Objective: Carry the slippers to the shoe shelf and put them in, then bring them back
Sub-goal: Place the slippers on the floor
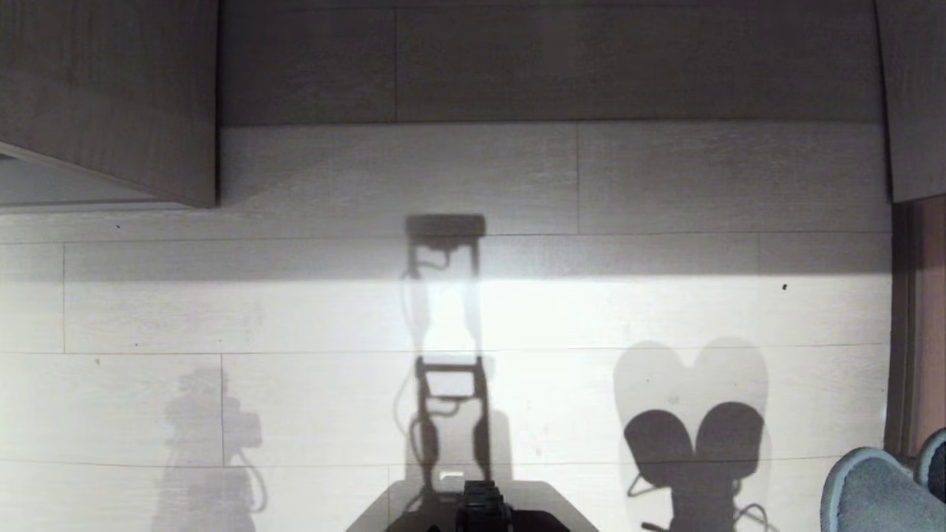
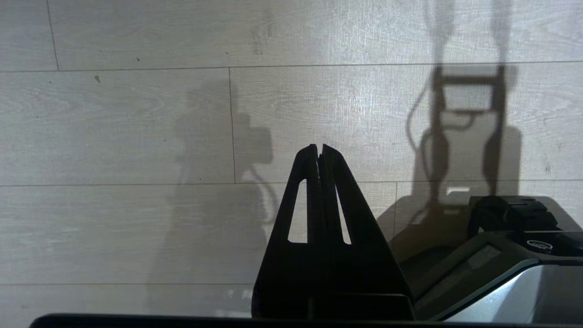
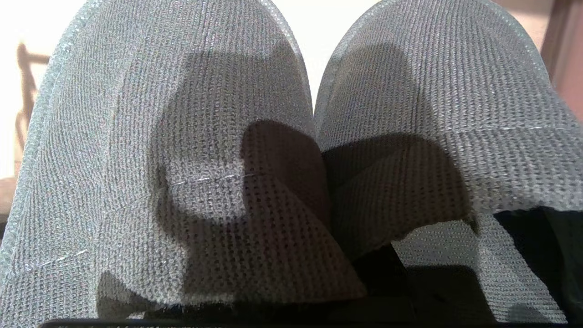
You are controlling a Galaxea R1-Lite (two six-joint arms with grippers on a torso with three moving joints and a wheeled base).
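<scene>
While our right gripper pinches the slippers (image 3: 291,150) side by side above the floor (image 1: 295,310), our left gripper (image 2: 319,148) hangs pressed together.

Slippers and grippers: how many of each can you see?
Slippers: 2, grey knit, side by side, close before the right wrist camera
Grippers: 1, the left gripper, shut, over the floor
Total: 3

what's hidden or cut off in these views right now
- Right gripper: hidden in the right wrist view behind the slippers filling it.
- Slippers in the head view: cut off by the corner.
- Shoe shelf: its opening is not identifiable.
- Left gripper: shut; the arm behind it is out of frame.
</scene>
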